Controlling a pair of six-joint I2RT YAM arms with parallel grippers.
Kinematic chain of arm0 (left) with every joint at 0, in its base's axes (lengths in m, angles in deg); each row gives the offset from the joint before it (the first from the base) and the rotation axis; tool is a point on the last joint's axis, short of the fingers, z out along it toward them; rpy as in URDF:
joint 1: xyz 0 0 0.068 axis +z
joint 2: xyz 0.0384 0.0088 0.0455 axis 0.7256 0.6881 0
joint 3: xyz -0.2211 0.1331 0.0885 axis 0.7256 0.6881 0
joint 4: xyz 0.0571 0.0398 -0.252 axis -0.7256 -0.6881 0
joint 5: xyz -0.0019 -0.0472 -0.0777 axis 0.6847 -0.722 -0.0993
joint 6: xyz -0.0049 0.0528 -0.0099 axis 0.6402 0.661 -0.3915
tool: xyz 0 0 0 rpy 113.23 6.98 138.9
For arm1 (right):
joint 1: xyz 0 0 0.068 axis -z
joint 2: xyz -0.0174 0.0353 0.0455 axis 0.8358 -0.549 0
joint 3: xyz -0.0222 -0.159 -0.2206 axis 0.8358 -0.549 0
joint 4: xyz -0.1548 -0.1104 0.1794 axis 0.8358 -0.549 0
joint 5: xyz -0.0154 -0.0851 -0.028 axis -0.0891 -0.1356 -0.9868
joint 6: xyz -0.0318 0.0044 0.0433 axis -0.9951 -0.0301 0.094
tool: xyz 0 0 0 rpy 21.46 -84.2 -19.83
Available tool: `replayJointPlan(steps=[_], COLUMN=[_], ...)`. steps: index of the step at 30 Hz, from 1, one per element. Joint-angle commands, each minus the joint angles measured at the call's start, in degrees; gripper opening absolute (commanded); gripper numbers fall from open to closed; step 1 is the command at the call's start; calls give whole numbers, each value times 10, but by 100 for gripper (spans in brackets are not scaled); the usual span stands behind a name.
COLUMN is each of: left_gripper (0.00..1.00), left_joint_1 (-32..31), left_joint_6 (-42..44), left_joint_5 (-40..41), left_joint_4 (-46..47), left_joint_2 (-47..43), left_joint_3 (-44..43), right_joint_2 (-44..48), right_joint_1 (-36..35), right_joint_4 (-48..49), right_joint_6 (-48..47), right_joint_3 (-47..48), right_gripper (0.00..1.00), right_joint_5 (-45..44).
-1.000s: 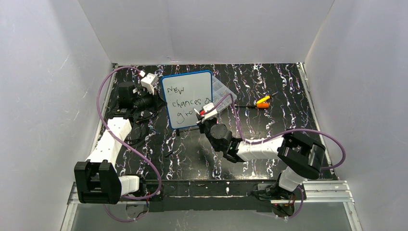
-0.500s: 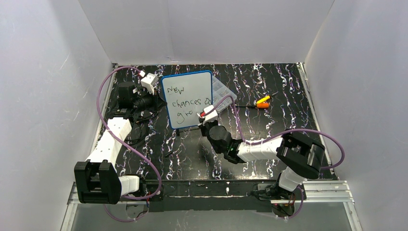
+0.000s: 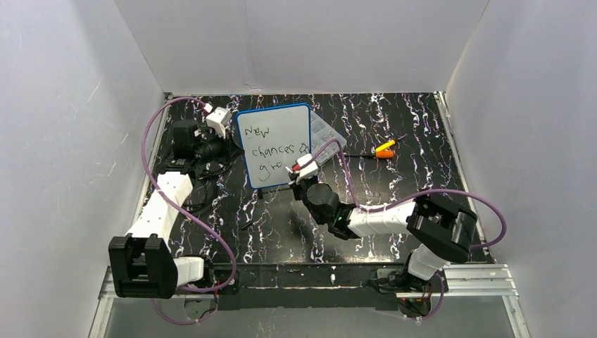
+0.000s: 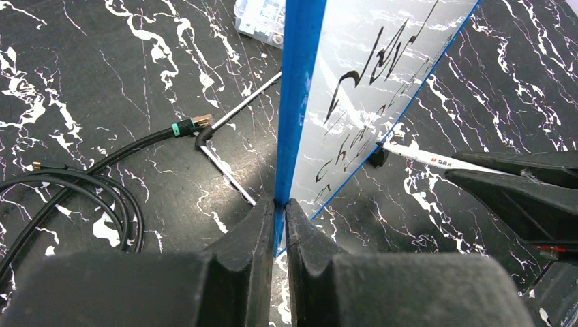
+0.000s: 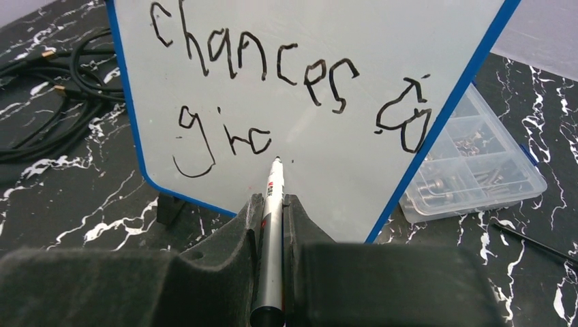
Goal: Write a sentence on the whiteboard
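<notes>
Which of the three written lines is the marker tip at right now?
The bottom line, "gro". The marker tip sits just past its last letter; "chances" lies above it and "New" heads the whiteboard.

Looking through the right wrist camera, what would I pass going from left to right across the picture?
From the left: black cables → whiteboard → clear box → thin black rod. The marker overlaps the whiteboard, so it is left out.
</notes>
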Motion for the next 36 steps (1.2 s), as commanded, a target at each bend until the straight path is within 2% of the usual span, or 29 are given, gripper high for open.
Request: replayJointPlan(steps=[1, 20, 36], left_gripper=[0, 0, 0], left_joint_1=[-2, -2, -2], left_joint_6=[-2, -1, -2], left_joint_5=[-21, -19, -20], left_joint_4=[10, 11, 11], left_joint_2=[-8, -9, -8], left_joint_3=[3, 4, 4], right_joint_2=[27, -25, -16], right_joint_1=[2, 2, 2], right_joint_4=[47, 78, 35], right_joint_6=[-1, -37, 14], right_joint_3=[20, 36, -6], right_gripper=[1, 1, 1], right_joint_5=[6, -22, -31])
